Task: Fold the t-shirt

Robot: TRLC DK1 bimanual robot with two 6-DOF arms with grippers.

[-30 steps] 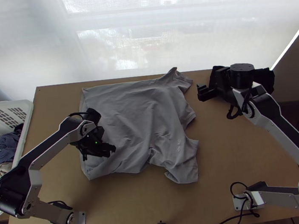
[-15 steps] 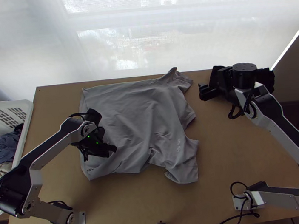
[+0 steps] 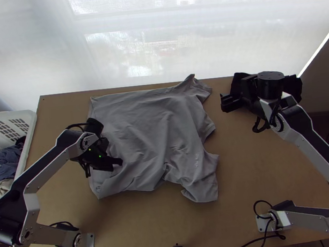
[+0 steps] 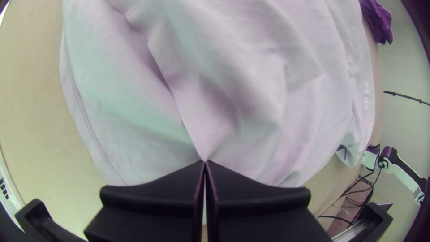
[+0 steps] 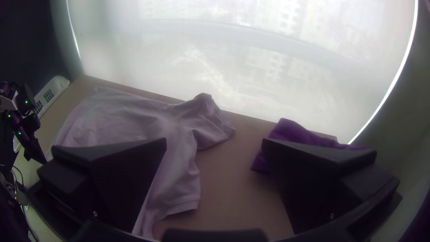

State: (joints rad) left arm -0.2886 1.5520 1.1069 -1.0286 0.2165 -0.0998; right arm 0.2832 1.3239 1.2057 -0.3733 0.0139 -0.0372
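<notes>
A: Where is the t-shirt (image 3: 151,129) laid?

B: It is spread, unfolded and creased, across the middle of the table (image 3: 264,174). The hem (image 3: 94,190) is turned towards the basket (image 3: 30,123); the far sleeve (image 3: 199,89) is left rumpled.

A: And how is it held?

B: By the left gripper (image 4: 205,162), its jaws closed on a small ridge of fabric inside the hem. The pinch is presumably meant for smoothing or shifting that end, since a neat fold can hardly be made over such creases.

A: Is the right gripper (image 5: 215,141) used?

B: Nothing is held there. Its jaws are set wide apart, beyond the sleeve side and by the purple cloth (image 5: 291,131), perhaps so that the shirt is left unobstructed. If the ridge is pulled too hard, the whole garment may be skewed.
</notes>
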